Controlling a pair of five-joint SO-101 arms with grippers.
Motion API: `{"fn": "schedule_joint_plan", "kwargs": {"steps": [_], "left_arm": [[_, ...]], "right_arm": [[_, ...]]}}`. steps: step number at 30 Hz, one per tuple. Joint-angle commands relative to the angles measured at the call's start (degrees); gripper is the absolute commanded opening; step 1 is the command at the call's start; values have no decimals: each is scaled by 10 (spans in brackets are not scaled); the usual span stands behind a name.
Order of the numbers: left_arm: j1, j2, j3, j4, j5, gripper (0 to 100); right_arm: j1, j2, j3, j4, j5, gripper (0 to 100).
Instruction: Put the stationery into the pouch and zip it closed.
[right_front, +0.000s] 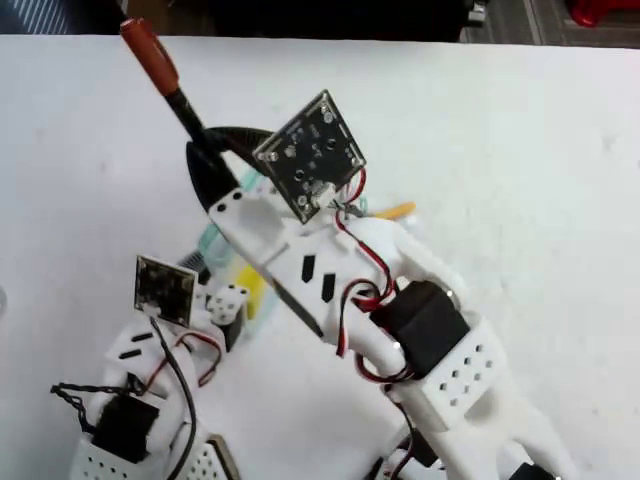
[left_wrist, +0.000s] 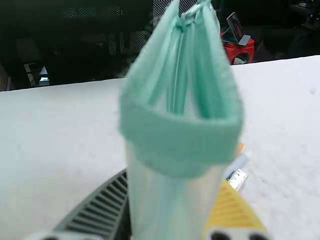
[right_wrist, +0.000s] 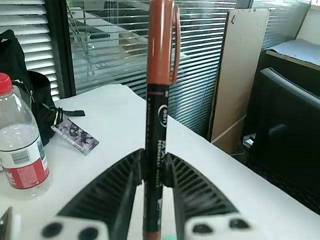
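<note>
Found the right pincer narrowed to a slit and clamped on a marker, with two black ribbed fingers pressed against the barrel from either side. Noted a round, smooth plastic body: glossy black barrel, rust-red cap with a pocket clip. Saw white print running lengthwise down the barrel, lettering turned on its side. Took the long axis as standing straight out past the fingertips, cap end farthest from the pincer, a short tail poking back between the finger roots. From the high view, read the same marker slanting toward the table's far edge, cap outermost.

Found the left pincer closed on the pouch, with a grey ribbed finger and a yellow ribbed finger on opposite faces. Noted soft mint-green fabric, a paler half-clear lower body, a folded band across it, and zip tracks running lengthwise. Took the pouch as rising straight out of the fingers, zip end farthest away. Spotted loose pens lying on the matte white table just beyond the yellow finger.

Beyond the right pincer, made out a clear plastic bottle with red cap and red-banded label, print too small to read.
</note>
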Motion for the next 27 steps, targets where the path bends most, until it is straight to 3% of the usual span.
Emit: {"fn": "schedule_joint_plan", "kwargs": {"steps": [1, 8, 27], "left_arm": [[-6, -6, -6, -18, 0, 169], [-8, -6, -6, -18, -1, 169], [-9, -6, -6, -18, 3, 169]], "right_arm": [[-3, -2, 31, -36, 1, 17], [-3, -8, 126, -146, 1, 17], [0, -184, 248, -109, 2, 18]]}}
